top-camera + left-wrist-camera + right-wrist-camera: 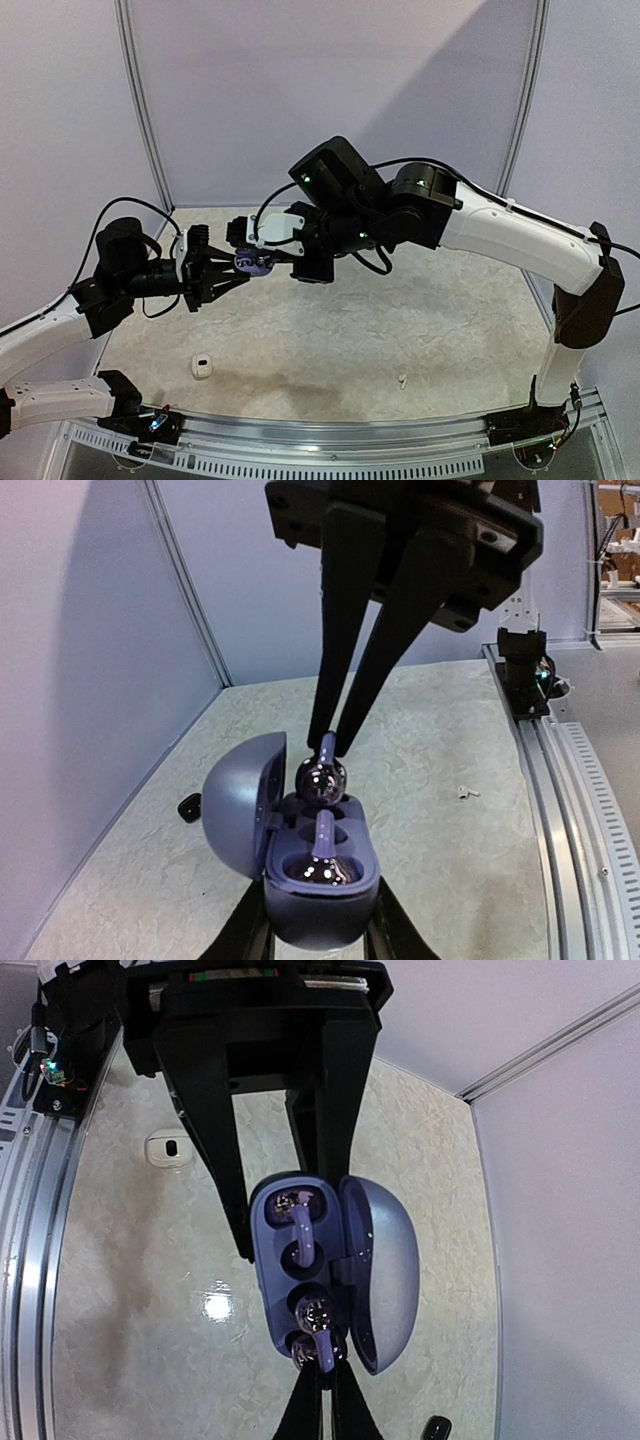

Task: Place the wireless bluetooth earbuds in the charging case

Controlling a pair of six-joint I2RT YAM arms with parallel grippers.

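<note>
Item, my left gripper (236,270): fingers clamped on the sides of the blue charging case (320,905), held clear above the table (330,330), lid (238,792) swung open; near well: one earbud (322,858) seated, that half done; far well: second earbud (322,776) at its mouth, stem up, not yet let go; my right gripper (333,744): fingers pinched together on that stem; left to do, by my judgement: press home, release; on the table below: small white case (202,366); white speck (402,380), possibly another bud.
</note>
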